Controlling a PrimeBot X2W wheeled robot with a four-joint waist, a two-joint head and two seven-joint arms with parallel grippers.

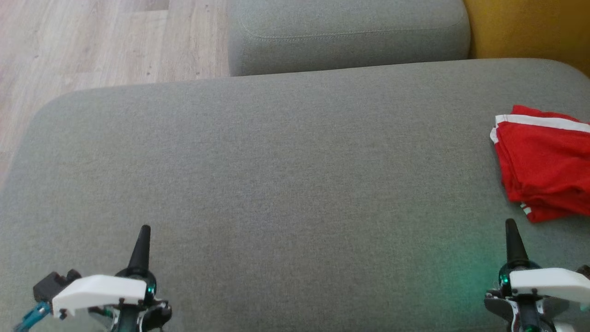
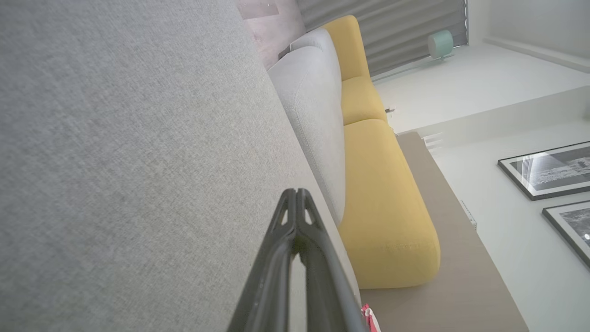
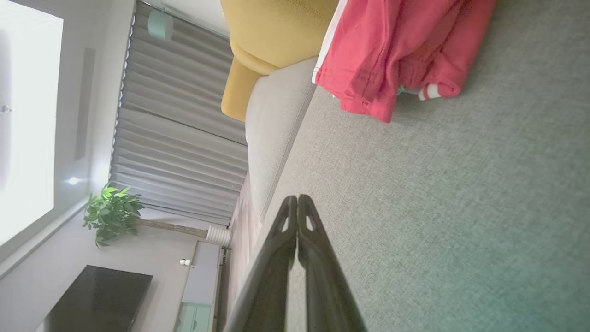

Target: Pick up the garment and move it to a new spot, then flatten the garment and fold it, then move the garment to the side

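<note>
The red folded cloth garment with white stripes (image 1: 544, 170) (image 3: 392, 50) lies at 3 o'clock in the head view, on the wide grey fabric seat cushion (image 1: 276, 161). The right pincer (image 1: 510, 223) (image 3: 297, 199), at 5 o'clock near the garment but apart from it, has its fingertips pressed together on nothing. The left pincer (image 1: 145, 230) (image 2: 297, 193), at 7 o'clock, is likewise closed and empty. A yellow upholstered cushion (image 1: 530, 27) sits at 1 o'clock, and pale wooden floor (image 1: 92, 41) at 11 o'clock.

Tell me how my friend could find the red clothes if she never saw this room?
Look for the big grey couch cushion in front of the robot. At its right edge, just beyond the right gripper, lies a folded garment. Unlike the plain grey fabric under it, it is bright red with white stripes.
</note>
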